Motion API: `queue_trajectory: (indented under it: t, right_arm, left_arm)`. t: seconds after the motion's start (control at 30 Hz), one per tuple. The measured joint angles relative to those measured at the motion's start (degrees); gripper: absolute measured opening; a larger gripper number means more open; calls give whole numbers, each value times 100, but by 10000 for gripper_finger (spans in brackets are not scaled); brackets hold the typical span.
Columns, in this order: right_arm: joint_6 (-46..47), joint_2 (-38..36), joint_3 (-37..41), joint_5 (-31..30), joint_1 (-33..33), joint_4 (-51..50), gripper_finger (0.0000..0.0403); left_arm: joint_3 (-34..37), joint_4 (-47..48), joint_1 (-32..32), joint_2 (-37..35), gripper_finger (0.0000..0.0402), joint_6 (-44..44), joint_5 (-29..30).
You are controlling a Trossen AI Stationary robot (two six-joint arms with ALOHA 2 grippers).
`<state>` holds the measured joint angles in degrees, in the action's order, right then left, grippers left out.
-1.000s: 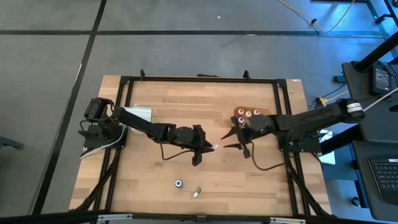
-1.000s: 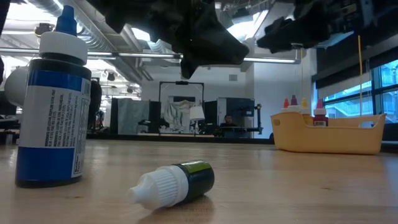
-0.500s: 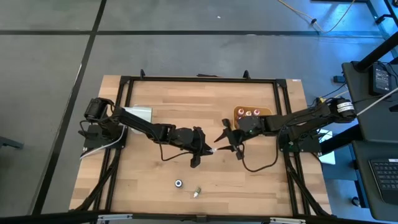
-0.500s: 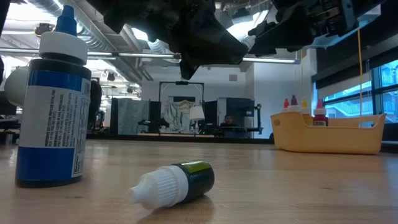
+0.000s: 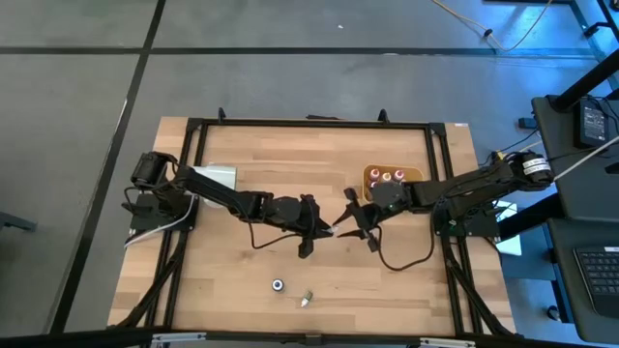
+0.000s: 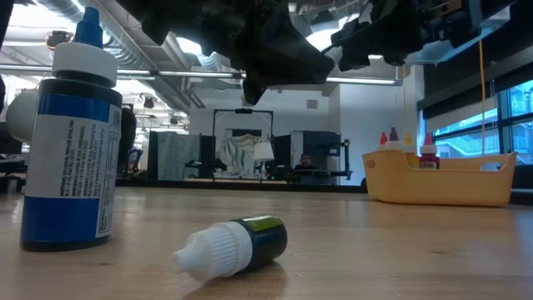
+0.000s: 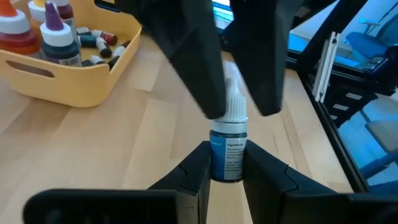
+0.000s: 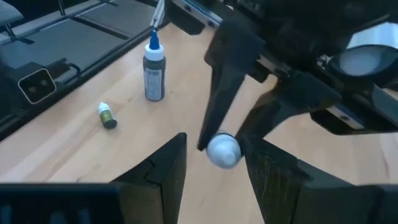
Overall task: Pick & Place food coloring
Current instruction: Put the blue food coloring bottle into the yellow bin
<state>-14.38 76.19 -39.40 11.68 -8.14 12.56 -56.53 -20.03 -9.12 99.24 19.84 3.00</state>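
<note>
My left gripper (image 5: 325, 230) is shut on a small food coloring bottle (image 7: 228, 155) with a blue label and a white pointed cap (image 8: 222, 150), held above the middle of the table. My right gripper (image 5: 347, 223) faces it from the table's right. It is open, with one finger on either side of the cap. I cannot tell whether they touch the cap. Near the front edge, a blue bottle (image 5: 278, 285) stands upright on its base. A small green bottle (image 5: 306, 299) lies on its side next to it. My left gripper pinches the bottle's labelled body (image 7: 227, 167) between its two fingers. The fingers come from the table's left and slant a little downward. The bottle sticks out past the fingertips with its cap toward the table's right, lifted clear of the table.
A tan tray (image 5: 371, 174) with several bottles in it stands at the back right, just behind my right arm. In the low view the blue bottle (image 6: 71, 137) and the lying green bottle (image 6: 233, 246) are close to the camera, with bare wood between them and the tray (image 6: 437, 179).
My right gripper has moved toward the table's left, up to the bottle in my left gripper, and its fingers now stand on both sides of the cap. The gap between them is unchanged.
</note>
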Motion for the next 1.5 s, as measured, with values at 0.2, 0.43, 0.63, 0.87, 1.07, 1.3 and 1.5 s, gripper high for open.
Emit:
queue_trajectory:
  t: [0.2,0.43,0.63,0.87,1.07,1.3,1.5]
  right_arm:
    - [27,-1,0,-130,-2,13,159]
    - [34,-1,0,-159,0,15,96]
    - [37,-5,0,-153,0,-8,57]
    - [303,-123,-3,-495,-4,-320,58]
    - [794,-550,11,-851,6,-1368,59]
    - [2075,-1497,7,-2052,4,-3544,59]
    - [3979,-2196,7,-2960,4,-5683,60]
  left_arm:
    - [0,-128,0,0,73,-2,-4]
    - [0,-166,-4,0,78,-6,-13]
    - [0,-149,-5,0,87,-13,-12]
    - [0,-156,4,0,91,-12,50]
    - [0,-57,-11,0,115,-9,204]
    - [0,13,-4,0,168,-356,226]
    - [0,13,-5,0,188,-366,224]
